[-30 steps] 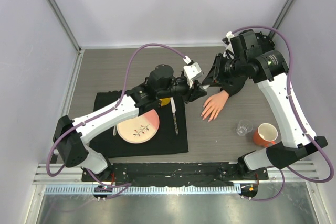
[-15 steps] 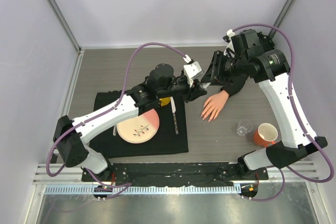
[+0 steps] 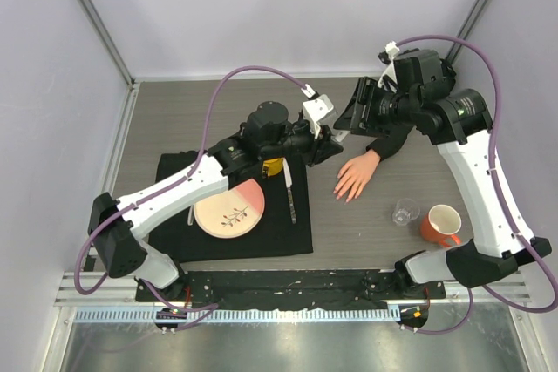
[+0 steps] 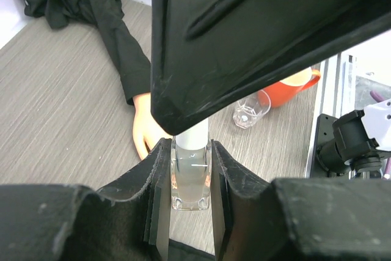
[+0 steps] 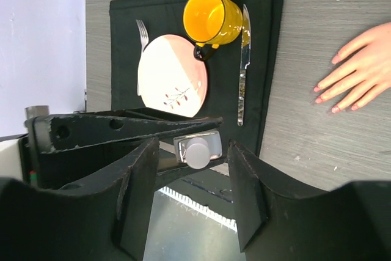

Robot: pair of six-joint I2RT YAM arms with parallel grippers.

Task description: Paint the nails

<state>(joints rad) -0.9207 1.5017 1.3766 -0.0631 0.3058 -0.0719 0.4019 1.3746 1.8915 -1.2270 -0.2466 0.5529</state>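
Far left on the grey wood-grain table there's a black cloth placemat with a scalloped edge. On it sit a round pink-and-cream plate with a little twig print, a metal fork, a glossy yellow mug and a table knife.

Next over is the left gripper, clamped tight on a small clear bottle. It's squarish, glassy and see-through, with a pale round cap. The black fingers press flat on both sides of it.

The right gripper comes in from the far side, its jaws spread about halfway. One chunky matte-black finger sits on each side of the cap with a gap on both sides, so it isn't gripping anything.

Just right of the left gripper, and a bit nearer the arm bases, lies the mannequin hand. It's smooth pinkish-beige, palm down with the fingers fanned, and a crumpled black sleeve trails off toward the back. The nails are tiny pink tips pointing at the near edge. They're well below both grippers, so neither touches them, and the bottle is held high above the table, farther back than the nails.

Further right are a small clear glass and a shiny orange mug, just beside each other.
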